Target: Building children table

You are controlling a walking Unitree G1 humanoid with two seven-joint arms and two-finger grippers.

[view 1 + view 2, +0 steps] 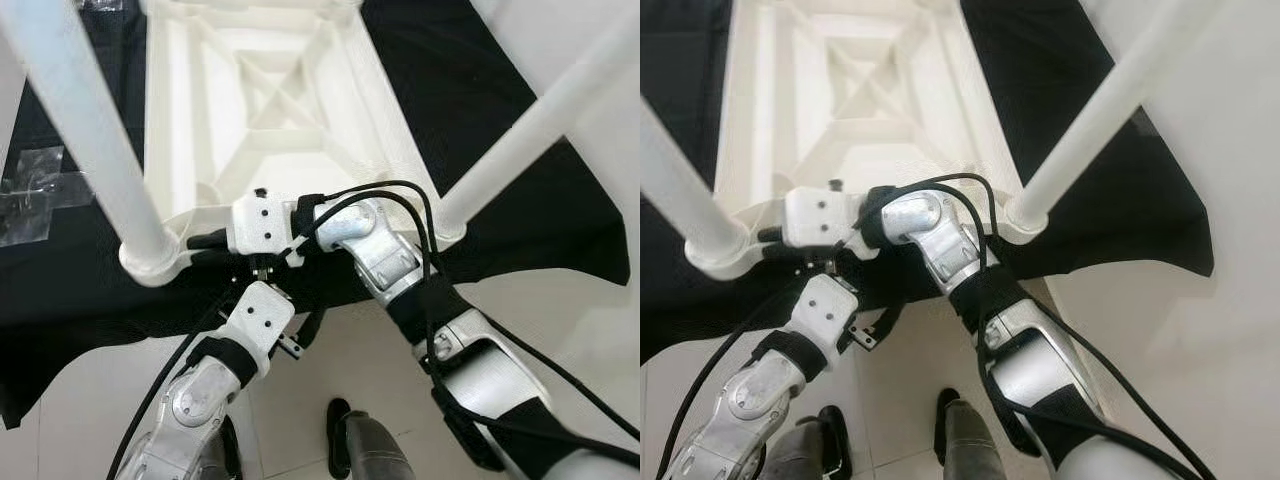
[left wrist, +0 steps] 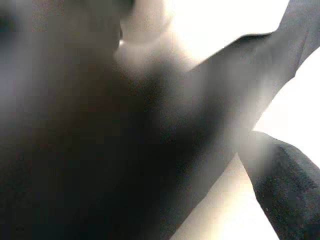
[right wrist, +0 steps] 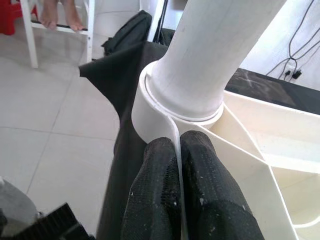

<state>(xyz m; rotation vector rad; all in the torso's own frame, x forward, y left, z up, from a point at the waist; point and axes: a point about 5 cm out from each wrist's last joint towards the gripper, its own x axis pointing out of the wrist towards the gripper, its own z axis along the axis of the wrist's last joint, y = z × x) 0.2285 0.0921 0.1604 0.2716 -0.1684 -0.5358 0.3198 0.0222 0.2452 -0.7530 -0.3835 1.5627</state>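
The upturned white children's table [image 1: 270, 110] lies on a black cloth [image 1: 480, 110], pale floor tile [image 1: 110, 400] bordering its near edge. The right gripper [image 3: 178, 165] pinches the thin rim beside the near-left leg [image 1: 80, 120]. The left gripper [image 1: 262, 272] sits just below; its fingers can be partly made out.

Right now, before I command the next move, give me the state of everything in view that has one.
Table top: upside down on the black cloth, ribbed underside up.
Near-left leg: seated upright in its corner socket.
Near-right leg: seated in its socket.
Right gripper: jaws clamped on a thin rib beside the left socket.
Left gripper: under the table's edge, jaws partly hidden.
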